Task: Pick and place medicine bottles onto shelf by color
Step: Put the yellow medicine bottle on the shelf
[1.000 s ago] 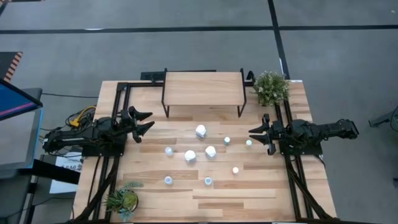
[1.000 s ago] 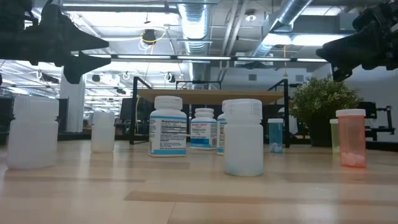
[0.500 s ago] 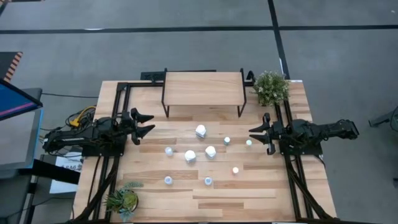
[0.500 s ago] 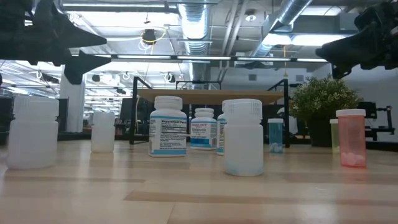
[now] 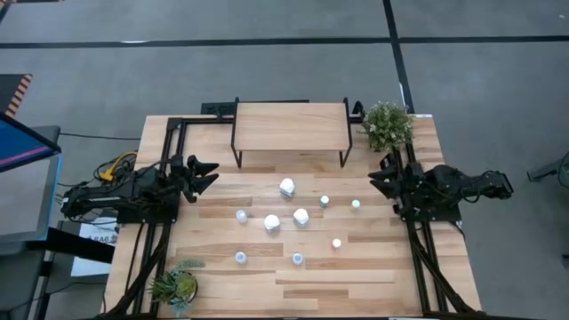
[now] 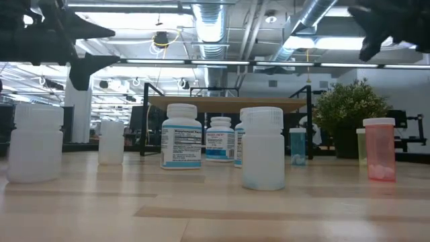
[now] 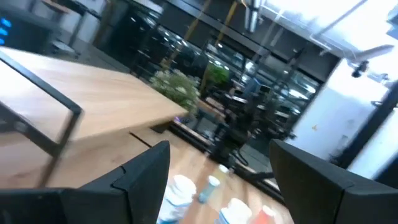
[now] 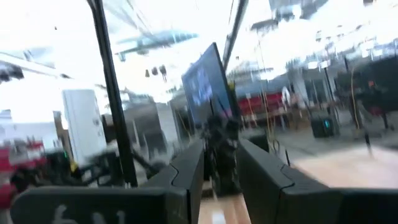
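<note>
Several medicine bottles stand upright on their bases mid-table: bigger white ones [image 5: 286,188] [image 5: 301,217] [image 5: 272,223] and small ones around them [image 5: 324,201] [image 5: 336,243]. In the low view, blue-labelled bottles [image 6: 181,136] stand behind a plain white one [image 6: 263,149], with an orange one [image 6: 379,149] to the right. The shelf [image 5: 289,127] stands on black legs at the far edge, its top bare. My left gripper [image 5: 212,174] [image 7: 217,168] hovers open at the table's left. My right gripper [image 5: 380,178] [image 8: 221,168] hovers at the right, tipped upward, its fingers a little apart with nothing between them.
A potted plant [image 5: 388,124] stands at the far right corner beside the shelf, and another [image 5: 176,284] at the near left corner. Black frame rails [image 5: 169,133] run along the left, right and far edges. Bare planks lie along the near edge.
My right gripper has risen and tipped its fingers upward, moving out of most of the low view. My left gripper has rolled about its own axis while staying in place. No bottle has moved.
</note>
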Motion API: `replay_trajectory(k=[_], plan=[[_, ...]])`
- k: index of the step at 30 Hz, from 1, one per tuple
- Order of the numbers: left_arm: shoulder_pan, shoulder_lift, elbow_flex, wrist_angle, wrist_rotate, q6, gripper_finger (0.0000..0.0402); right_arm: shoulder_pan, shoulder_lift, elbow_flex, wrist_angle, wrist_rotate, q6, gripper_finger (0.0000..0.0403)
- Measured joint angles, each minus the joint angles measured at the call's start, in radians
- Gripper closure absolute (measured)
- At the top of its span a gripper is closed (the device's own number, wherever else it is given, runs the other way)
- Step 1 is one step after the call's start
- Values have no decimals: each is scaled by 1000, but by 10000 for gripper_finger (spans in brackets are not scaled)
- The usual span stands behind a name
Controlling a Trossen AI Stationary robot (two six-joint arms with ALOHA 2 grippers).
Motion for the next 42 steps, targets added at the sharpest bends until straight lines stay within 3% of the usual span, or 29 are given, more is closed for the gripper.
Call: replay_trajectory(k=[3, 10, 15, 20, 23, 25, 29, 35, 42], plan=[[0, 0, 0, 0, -73, -15, 141, 1, 0, 0, 59, 0, 11, 284], [0, 0, 0, 24, -107, -66, 141, -2, 0, 2, 99, 19, 141, 277], [0, 0, 0, 24, -128, -90, 141, -1, 0, 2, 108, 53, 174, 213], [0, 0, 0, 27, -161, -46, 141, -1, 0, 3, 231, 81, 167, 133], [0, 0, 6, 52, -140, 59, 141, -1, 0, 16, 335, 78, 209, 113], [0, 8, 22, 29, -135, 117, 141, -1, 0, 59, 305, 28, 214, 109], [0, 54, 67, 40, -133, 194, 141, -2, 51, 247, 6, -22, 180, 111], [0, 168, 99, 38, -126, 207, 141, -1, 267, 612, -630, 79, 116, 111], [0, 241, 102, 37, -128, 199, 141, -2, 539, 882, -1231, 153, 370, 111]])
